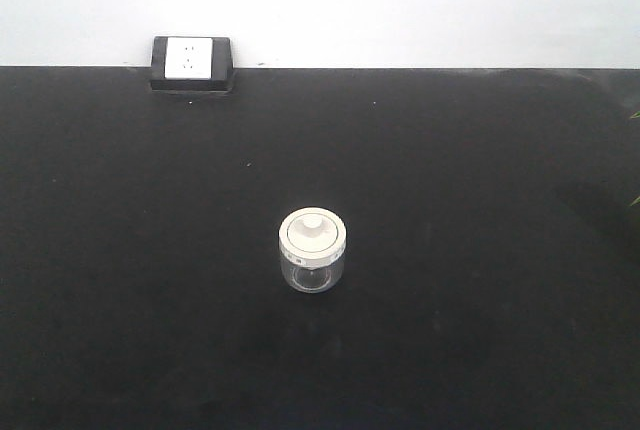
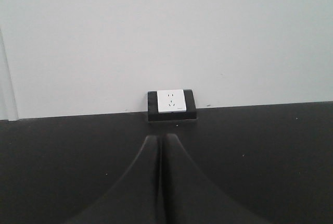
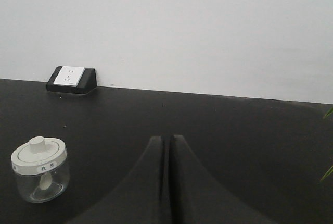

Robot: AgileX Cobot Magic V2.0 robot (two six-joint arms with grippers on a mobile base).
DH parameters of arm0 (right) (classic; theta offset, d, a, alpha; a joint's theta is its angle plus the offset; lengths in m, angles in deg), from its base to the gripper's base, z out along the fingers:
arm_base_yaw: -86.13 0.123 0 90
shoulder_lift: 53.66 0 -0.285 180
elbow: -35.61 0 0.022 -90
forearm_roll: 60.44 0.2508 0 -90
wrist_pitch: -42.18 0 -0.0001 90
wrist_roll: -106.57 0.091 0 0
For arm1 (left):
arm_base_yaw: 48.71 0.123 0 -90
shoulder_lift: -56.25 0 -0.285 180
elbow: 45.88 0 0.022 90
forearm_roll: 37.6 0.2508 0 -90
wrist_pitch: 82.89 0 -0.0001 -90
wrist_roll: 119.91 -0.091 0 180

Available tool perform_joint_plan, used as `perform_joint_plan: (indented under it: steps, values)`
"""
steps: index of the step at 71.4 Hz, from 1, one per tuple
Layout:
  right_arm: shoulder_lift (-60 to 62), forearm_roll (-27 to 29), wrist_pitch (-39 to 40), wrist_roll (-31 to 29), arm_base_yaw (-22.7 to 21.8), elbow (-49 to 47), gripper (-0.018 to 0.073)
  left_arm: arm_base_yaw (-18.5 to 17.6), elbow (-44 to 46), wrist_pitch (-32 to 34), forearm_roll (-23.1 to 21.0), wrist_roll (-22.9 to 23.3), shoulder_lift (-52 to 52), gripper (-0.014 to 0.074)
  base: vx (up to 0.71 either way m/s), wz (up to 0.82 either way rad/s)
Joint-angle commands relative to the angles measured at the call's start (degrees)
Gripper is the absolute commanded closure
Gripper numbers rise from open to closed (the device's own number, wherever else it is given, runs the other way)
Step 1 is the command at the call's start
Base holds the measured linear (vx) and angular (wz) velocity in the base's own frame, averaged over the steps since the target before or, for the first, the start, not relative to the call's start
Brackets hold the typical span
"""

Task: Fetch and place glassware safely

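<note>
My 2 grippers are both pressed together with nothing between the fingers. In the left wrist view, my left gripper shows its dark fingers meeting along a thin seam, pointed at the white socket plate in a black wedge-shaped housing that sits at the far edge of the black table, against the pale wall. In the right wrist view, my right gripper is closed the same way, its tips touching each other above the tabletop.

The small squat clear glass jar with a round cream-white knobbed lid stands upright near the middle of the table, well apart from the socket housing, which lies behind it and to the left in the front view. From my right wrist, the jar appears low and to the left of my right gripper, apart from it, with small dark marks on the lid's rim band. Neither gripper touches it. A few green leaf tips show at the right edge.
</note>
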Motion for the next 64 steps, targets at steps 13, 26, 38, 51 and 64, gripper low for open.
perform_joint_plan:
  steps: [13, 26, 38, 51, 64]
  values:
    - [-0.8, -0.8, 3.3, -0.3, -0.2, -1.5, 0.0563, -0.3, -0.4, -6.0, -0.4, 0.3, -7.1, 0.0603, 0.00, 0.00]
    - [-0.8, -0.8, 3.3, -0.3, -0.2, -1.5, 0.0563, -0.3, -4.4, -10.2, -0.4, 0.3, -13.8, 0.0603, 0.00, 0.00]
    - [-0.8, -0.8, 3.3, -0.3, -0.2, -1.5, 0.0563, -0.3, -8.4, -11.4, -0.6, 0.4, -15.3, 0.0603, 0.00, 0.00]
    - [-0.8, -0.8, 3.4, -0.3, -0.2, -1.5, 0.0563, -0.3, -8.3, -14.3, -0.5, 0.4, -15.3, 0.0603, 0.00, 0.00]
    - [-0.8, -0.8, 3.4, -0.3, -0.2, -1.5, 0.0563, -0.3, -8.3, -14.2, -0.5, 0.4, -15.3, 0.0603, 0.00, 0.00]
